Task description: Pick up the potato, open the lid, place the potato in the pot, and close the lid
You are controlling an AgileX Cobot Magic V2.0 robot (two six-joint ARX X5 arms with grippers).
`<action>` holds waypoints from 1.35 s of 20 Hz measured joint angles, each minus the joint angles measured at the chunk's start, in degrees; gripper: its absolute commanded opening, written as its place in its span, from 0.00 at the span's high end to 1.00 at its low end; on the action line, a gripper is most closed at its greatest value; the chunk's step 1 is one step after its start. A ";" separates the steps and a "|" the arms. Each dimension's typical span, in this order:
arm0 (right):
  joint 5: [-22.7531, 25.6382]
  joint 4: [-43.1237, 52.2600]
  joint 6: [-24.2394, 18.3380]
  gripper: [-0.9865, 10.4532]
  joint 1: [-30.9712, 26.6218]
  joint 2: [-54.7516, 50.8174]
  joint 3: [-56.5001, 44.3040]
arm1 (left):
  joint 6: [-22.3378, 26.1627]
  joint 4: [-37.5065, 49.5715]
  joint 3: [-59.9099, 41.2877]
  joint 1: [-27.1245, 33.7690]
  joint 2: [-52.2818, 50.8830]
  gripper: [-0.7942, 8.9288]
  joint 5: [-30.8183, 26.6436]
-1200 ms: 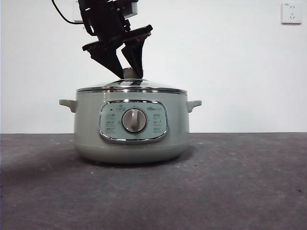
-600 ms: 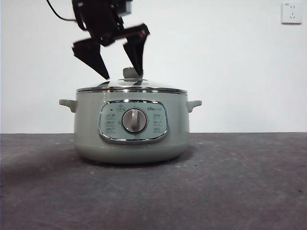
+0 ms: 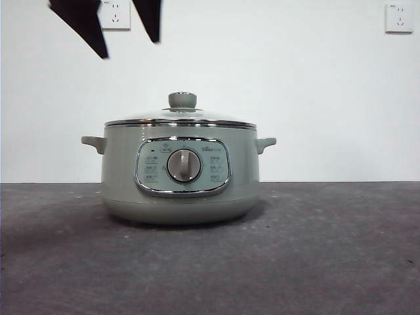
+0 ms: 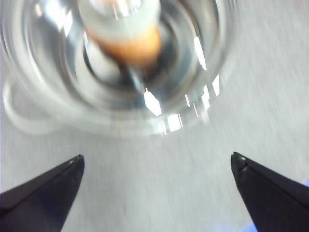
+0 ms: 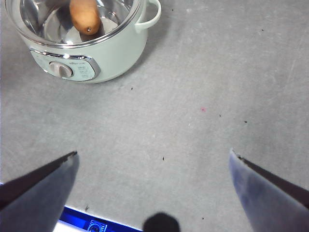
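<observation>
- The worktop (image 3: 328,256) is a dark grey, slightly speckled surface; in the front view its far edge meets a plain white wall.
- In the right wrist view the same surface looks lighter grey, with a few small dark specks and 1 tiny pink speck.
- The pot (image 3: 180,174) is the only thing standing directly on the worktop, upright, set back toward the far edge and a little left of the middle in the front view.
- It has 2 small side handles, and its panel with 1 grey dial faces the front edge.
- The pot casts a soft shadow around its base.
</observation>
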 measured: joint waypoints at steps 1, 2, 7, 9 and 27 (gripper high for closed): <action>0.00 0.00 0.00 0.31 0.00 -0.02 0.00 | 0.00 -0.68 -0.07 -0.28 -1.01 0.17 0.11; -0.02 0.00 0.00 0.31 0.00 0.00 0.00 | 0.00 -0.48 -0.09 -0.50 -2.01 0.17 0.15; -0.15 0.00 0.00 0.41 0.00 0.04 0.00 | -0.04 -0.42 -0.20 -2.82 -8.24 0.50 3.85; -0.66 0.00 0.00 0.96 0.00 0.04 0.00 | -0.04 -0.42 -0.24 -4.92 -11.23 0.93 4.31; -1.07 0.00 0.02 0.93 0.00 0.79 0.00 | -5.68 -0.44 -0.26 -19.10 -28.55 0.92 7.21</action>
